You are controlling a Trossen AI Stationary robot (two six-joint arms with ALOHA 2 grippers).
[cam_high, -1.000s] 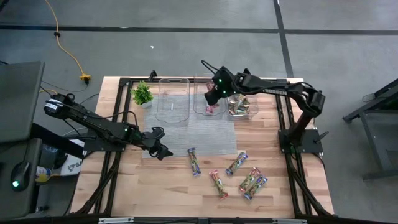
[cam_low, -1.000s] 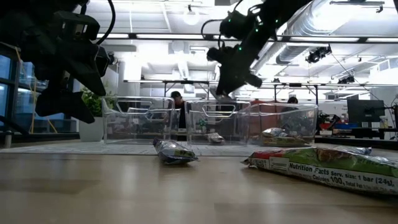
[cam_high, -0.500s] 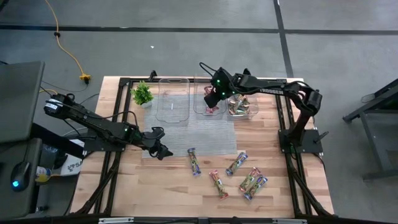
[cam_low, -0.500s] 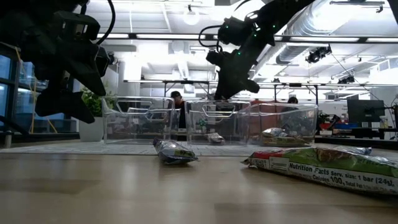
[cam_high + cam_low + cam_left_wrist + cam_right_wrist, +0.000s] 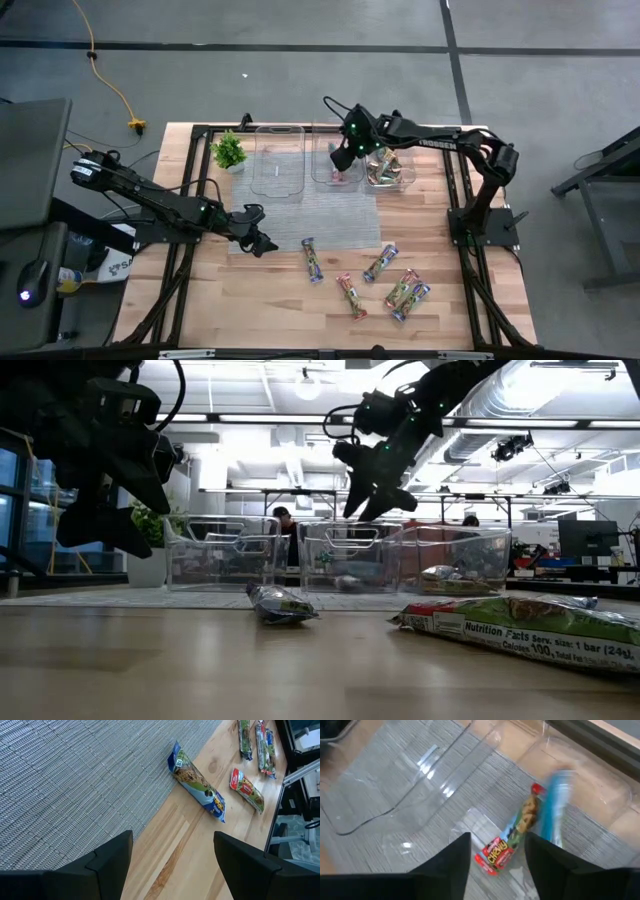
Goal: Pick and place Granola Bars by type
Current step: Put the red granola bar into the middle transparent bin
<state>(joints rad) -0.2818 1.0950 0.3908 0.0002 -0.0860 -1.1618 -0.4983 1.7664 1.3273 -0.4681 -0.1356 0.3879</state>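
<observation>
Several granola bars lie flat on the near right of the table, among them a blue one (image 5: 313,259) (image 5: 199,782) and a red one (image 5: 351,296). My left gripper (image 5: 258,240) (image 5: 172,865) hangs open above the mat's near left corner, holding nothing. Above the middle clear tub (image 5: 337,158) my right gripper (image 5: 341,157) (image 5: 366,512) (image 5: 497,865) is open and pointing down. Below it, a blurred blue bar (image 5: 554,810) is in the tub, clear of the fingers. Beside that bar, a red bar (image 5: 507,842) lies on the tub's floor.
Three clear tubs stand in a row at the far edge of a grey mat (image 5: 330,215): the left one (image 5: 277,160) empty, the right one (image 5: 388,168) with bars in it. A small green plant (image 5: 229,151) stands at the far left. People show in the room behind.
My right gripper, over the middle tub, has opened and let go of the bar it held between its fingertips. That bar has dropped away from the fingers into the tub.
</observation>
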